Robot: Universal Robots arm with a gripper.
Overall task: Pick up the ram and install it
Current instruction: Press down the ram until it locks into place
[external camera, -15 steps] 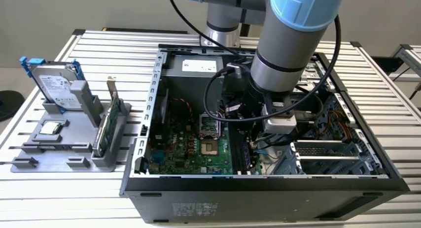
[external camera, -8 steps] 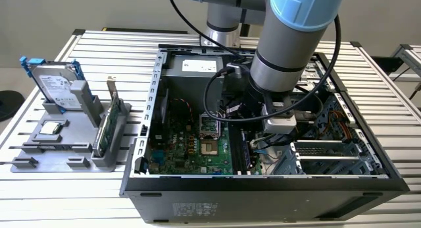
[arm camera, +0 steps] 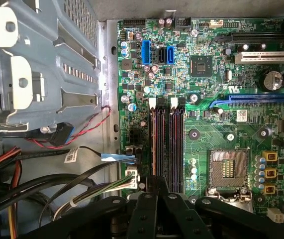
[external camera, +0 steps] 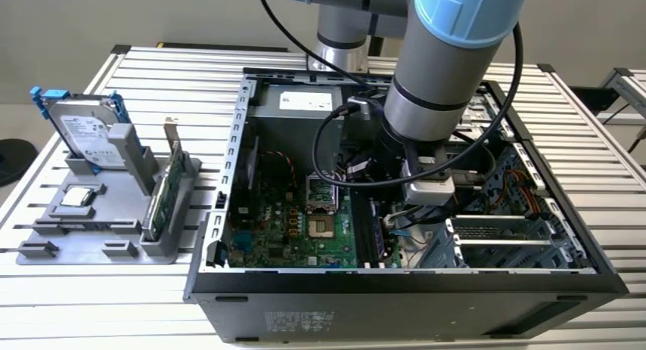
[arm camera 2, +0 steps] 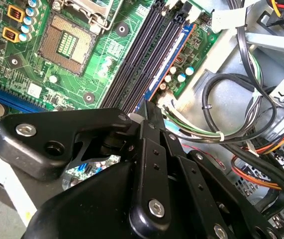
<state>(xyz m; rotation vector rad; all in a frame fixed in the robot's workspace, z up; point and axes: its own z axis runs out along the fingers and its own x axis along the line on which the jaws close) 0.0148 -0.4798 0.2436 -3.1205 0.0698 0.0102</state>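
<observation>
Black claw fingers crowd the foreground in both wrist views, drawn together to a narrow tip low over the motherboard. That tip meets the near end of the ram, which stands on edge as a thin blue strip in the outermost of the dark memory slots. I cannot tell whether the fingers pinch the stick or only press on it. Beside the slots sits the open CPU socket, and on their other side a bundle of black and coloured cables curls along the metal chassis.

In the exterior view, the arm reaches down into the open computer case lying on the slatted counter. At the exterior view's left, well apart from the case, a grey holder carries a hard drive with blue rails and 1 upright green card.
</observation>
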